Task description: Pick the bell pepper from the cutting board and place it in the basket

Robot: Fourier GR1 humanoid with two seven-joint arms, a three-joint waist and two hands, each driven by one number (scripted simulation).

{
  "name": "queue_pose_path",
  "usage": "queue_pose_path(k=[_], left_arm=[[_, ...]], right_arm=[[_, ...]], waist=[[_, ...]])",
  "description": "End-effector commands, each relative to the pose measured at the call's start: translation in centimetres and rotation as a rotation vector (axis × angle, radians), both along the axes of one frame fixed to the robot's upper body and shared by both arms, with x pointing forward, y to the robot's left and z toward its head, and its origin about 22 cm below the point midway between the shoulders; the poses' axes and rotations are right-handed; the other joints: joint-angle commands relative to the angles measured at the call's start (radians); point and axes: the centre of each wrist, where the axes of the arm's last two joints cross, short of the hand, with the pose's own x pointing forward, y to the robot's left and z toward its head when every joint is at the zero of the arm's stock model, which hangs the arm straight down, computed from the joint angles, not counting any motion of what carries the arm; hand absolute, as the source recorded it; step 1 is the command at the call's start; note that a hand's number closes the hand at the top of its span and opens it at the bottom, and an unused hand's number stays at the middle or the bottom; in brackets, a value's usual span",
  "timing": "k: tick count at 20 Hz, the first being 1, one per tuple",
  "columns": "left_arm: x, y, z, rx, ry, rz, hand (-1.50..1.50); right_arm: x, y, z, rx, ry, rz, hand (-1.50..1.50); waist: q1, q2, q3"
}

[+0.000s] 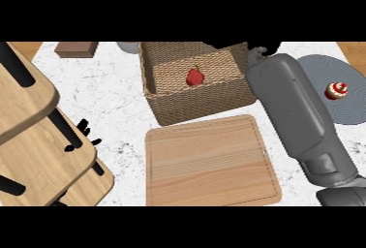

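Head view, my read. The small red bell pepper (195, 76) lies inside the woven brown wicker basket (204, 104), on its floor around the middle, clear of the hand. The pale rectangular wooden cutting board (211, 162) sits on the white marbled tabletop (114, 87) just in front of the basket. The grey right forearm runs up the right side past the basket's right wall; the black right hand (261, 50) shows only as a sliver at the basket's far right corner, and I cannot tell how it is set. The black left hand (82, 134) rests at the left, fingers straight and spread. A cupcake with red topping (336, 90) sits on a round grey plate (350, 109) at right. A brown block (76, 49) lies at top left.
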Motion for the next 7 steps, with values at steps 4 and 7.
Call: queue_pose_path(k=[4, 7], left_arm=[[-2.6, 2.1, -4.1, -0.001, 0.253, 0.071, 0.0], [-4.2, 3.0, -3.7, 0.016, 0.266, 0.083, 0.0]], right_arm=[[-0.4, -4.7, 1.4, 0.12, -0.035, -0.108, -1.5], [-1.0, -8.8, 0.9, 0.095, -0.002, -0.126, -1.5]], waist=[[-0.029, 0.005, -0.017], [-0.028, 0.0, -0.016]])
